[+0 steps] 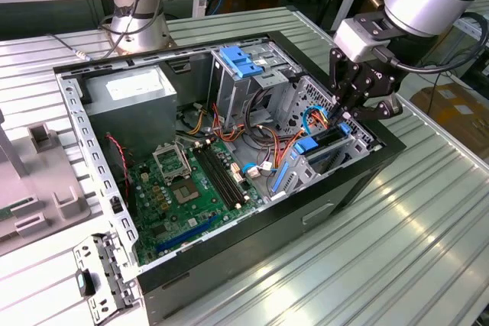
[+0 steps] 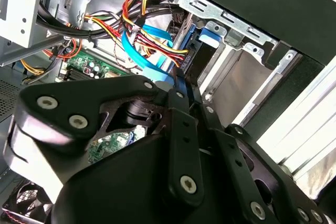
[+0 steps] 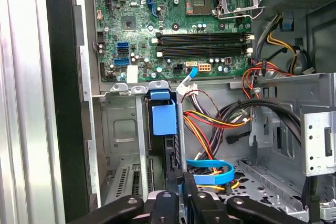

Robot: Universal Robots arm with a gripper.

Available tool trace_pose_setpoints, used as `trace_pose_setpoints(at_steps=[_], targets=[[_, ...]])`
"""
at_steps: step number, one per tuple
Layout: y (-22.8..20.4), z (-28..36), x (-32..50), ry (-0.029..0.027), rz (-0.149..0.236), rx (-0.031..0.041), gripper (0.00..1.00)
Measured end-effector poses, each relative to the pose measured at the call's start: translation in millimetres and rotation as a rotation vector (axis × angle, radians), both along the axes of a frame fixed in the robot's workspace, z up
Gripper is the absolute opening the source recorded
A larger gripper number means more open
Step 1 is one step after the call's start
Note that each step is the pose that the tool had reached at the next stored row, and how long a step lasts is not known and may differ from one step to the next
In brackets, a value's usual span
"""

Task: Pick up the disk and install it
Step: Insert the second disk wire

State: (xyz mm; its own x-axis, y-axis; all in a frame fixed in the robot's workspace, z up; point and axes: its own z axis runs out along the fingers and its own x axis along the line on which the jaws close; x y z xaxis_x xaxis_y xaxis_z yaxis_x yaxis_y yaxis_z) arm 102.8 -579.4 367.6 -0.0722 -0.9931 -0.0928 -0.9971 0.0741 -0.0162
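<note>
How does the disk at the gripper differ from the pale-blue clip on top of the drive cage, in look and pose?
The disk is black with bright blue rails and a blue tab; the pale-blue clip is blue plastic all over. The disk stands on edge in the drive bay at the case's front corner, while the clip lies flat on top of the drive cage. The gripper is at the disk's upper edge; nothing touches the clip. Both sit inside the open computer case.

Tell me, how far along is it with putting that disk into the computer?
Picking up looks done: the gripper is shut on the disk, held on edge inside the open case. In hand: the disk stands partway in the metal bay beside the motherboard. Left: whether it is fully seated cannot be told.
</note>
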Motion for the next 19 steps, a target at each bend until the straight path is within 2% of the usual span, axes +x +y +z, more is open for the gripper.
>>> trace_pose_setpoints(at_steps=[6,14,19], targets=[[-0.1,0.0,-0.3,0.0,0.0,0.0001,0.16],[-6.4,-1.8,-4.8,0.0,0.0,0.0001,0.16],[-7.4,-2.9,-5.6,0.0,0.0,-0.0001,0.16]])
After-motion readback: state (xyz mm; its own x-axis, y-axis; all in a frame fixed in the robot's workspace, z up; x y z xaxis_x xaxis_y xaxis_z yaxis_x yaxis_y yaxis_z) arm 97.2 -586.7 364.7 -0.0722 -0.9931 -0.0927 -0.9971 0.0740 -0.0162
